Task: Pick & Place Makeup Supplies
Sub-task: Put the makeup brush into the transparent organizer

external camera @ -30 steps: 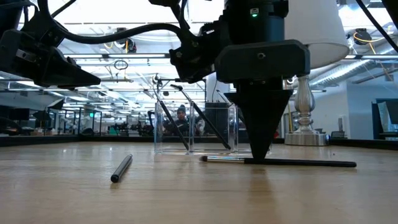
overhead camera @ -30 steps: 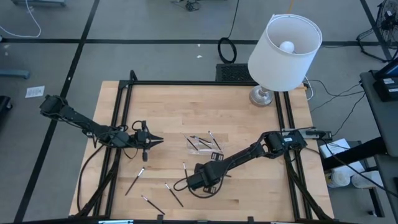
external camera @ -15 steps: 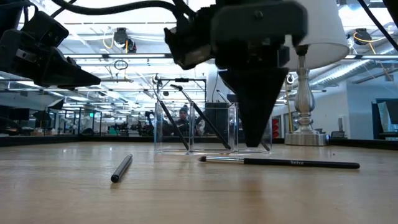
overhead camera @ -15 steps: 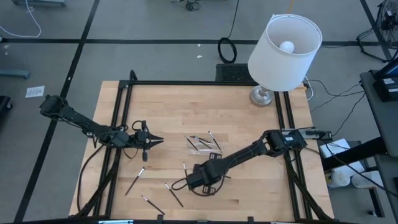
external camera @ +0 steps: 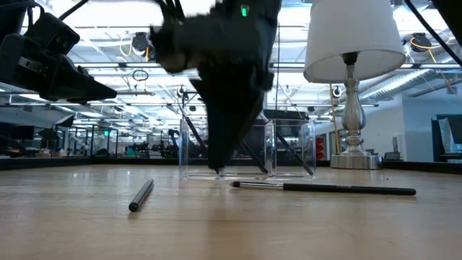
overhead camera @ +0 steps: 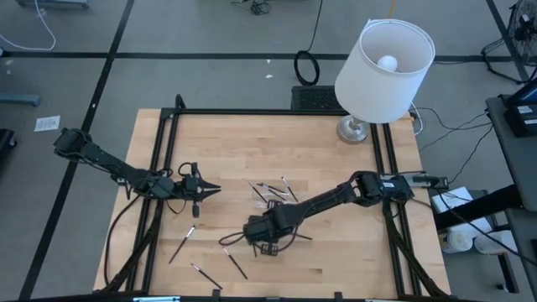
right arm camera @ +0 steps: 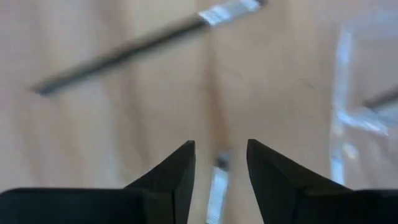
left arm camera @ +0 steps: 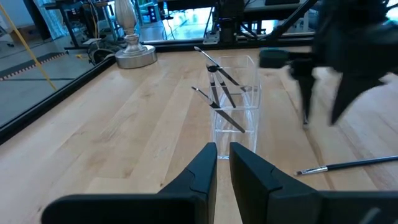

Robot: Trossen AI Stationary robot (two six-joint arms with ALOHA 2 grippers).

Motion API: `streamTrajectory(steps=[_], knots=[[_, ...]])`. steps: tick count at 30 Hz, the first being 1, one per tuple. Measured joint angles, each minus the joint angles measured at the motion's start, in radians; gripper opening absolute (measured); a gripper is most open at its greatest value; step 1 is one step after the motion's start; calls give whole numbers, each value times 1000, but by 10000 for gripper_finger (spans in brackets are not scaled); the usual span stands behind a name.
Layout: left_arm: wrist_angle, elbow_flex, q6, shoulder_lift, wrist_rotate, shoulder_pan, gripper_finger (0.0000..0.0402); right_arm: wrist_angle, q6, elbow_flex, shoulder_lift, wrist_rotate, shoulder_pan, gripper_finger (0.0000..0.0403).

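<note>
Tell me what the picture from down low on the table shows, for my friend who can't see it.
A dark robot gripper points down at the wooden table, just in front of a clear plastic holder with thin sticks leaning inside. A long dark makeup brush lies flat on the table and a shorter dark stick lies off to its side. A white lamp stands behind.

You have the tray (overhead camera: 273, 193) mid-table with several sticks (left arm camera: 219, 87) leaning in it. The lamp (overhead camera: 382, 63) stands at the far right corner. More sticks (overhead camera: 182, 244) lie scattered near and left of the tray. The right gripper (overhead camera: 252, 228) hangs just near-left of the tray; the left gripper (overhead camera: 208, 190) waits further left.
</note>
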State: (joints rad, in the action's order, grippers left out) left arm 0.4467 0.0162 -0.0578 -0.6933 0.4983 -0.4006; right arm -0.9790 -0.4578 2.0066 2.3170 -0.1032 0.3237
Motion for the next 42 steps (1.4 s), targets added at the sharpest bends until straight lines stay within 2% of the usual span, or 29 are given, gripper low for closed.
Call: streamTrajectory(steps=[8,15,21,34,39,42], knots=[[-1,0,0,0,0,0,51,-31,0,-1,0,4,-28,137],[-1,0,0,0,0,0,51,-7,-1,-36,10,57,-37,128],[-1,0,1,0,0,0,51,15,-16,-86,4,69,-35,104],[-1,0,1,0,0,0,51,6,-11,-88,6,80,-34,48],[-1,0,1,0,0,0,51,12,-12,-89,6,98,-34,10],[-1,0,1,0,0,0,51,23,-22,-89,6,105,-34,5]])
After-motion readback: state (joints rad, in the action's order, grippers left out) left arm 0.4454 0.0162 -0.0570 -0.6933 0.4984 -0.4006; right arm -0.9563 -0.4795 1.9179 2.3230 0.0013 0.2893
